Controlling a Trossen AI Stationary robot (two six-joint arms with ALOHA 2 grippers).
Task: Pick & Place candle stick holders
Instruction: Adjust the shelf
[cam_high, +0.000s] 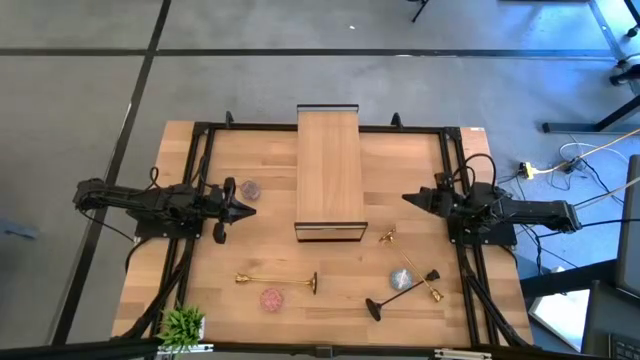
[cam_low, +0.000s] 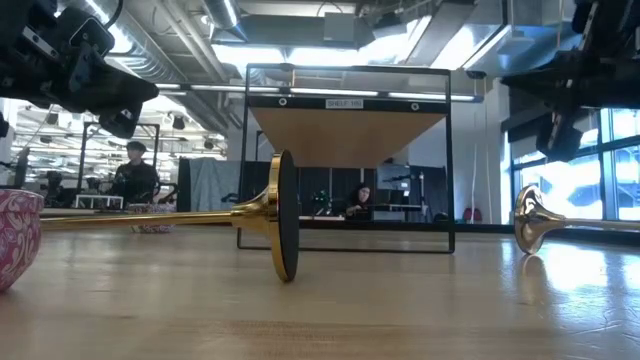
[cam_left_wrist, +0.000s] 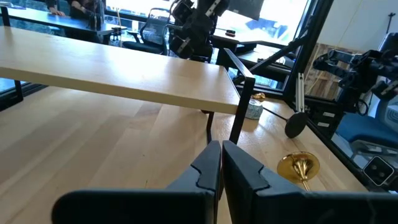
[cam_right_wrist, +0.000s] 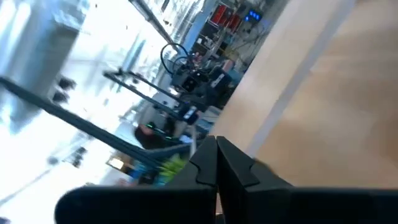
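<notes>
Both arms' fingers pressed together, empty — slim gold stem (cam_high: 277, 280), flat round base; sparkly pink cup (cam_high: 271, 298) beside.

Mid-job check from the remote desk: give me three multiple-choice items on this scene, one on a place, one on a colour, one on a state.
1. The potted plant stands at which corner in the high view?
A. lower left
B. upper right
C. middle

2. The long stick holder beside the blue cup is:
A. white
B. black
C. red

3. The left tool is:
A. wide open
B. holding a cup
C. shut, empty

A: the potted plant sits lower left.
B: the long stick holder is black, near the blue cup.
C: the left tool has fingers together, nothing between.
</notes>
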